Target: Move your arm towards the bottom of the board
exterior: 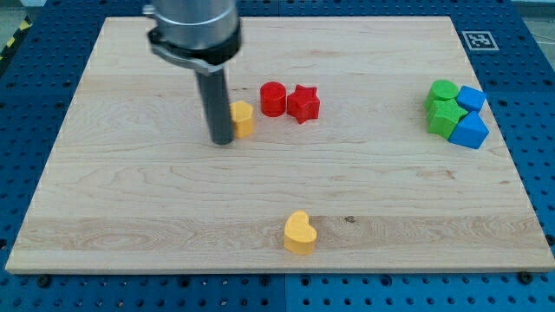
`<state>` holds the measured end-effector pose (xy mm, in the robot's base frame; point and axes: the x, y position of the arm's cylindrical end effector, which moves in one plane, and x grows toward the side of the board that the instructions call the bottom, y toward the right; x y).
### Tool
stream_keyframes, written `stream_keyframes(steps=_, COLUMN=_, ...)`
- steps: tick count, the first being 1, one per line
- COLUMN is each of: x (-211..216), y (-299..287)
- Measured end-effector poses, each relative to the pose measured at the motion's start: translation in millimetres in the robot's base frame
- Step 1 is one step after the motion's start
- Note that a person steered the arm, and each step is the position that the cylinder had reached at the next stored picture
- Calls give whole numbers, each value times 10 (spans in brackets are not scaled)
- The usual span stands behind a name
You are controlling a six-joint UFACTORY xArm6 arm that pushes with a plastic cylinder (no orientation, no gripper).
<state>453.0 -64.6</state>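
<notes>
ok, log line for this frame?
tip at upper left, beside yellow block | yellow heart bottom centre | red cylinder, red star adjacent | green/blue cluster right

You find my tip [223,141] on the board [130,208], touching the yellow block [244,119] on its left. To their right sit the red cylinder [273,99] and red star [303,104], touching. The yellow heart [300,233] lies near the view's bottom.

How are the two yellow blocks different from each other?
The upper yellow block sits right beside my tip, partly hidden by the rod; the yellow heart sits alone near the board's bottom edge, in full view. The heart's shape is clear; the upper block's shape is angular. The upper one has red blocks nearby; the heart has none. Both are yellow.
</notes>
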Motion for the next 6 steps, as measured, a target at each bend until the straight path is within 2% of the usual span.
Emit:
stream_keyframes(steps=3, x=-5, y=392)
stream_keyframes(steps=4, x=270, y=300)
stream_keyframes(steps=6, x=1334, y=54)
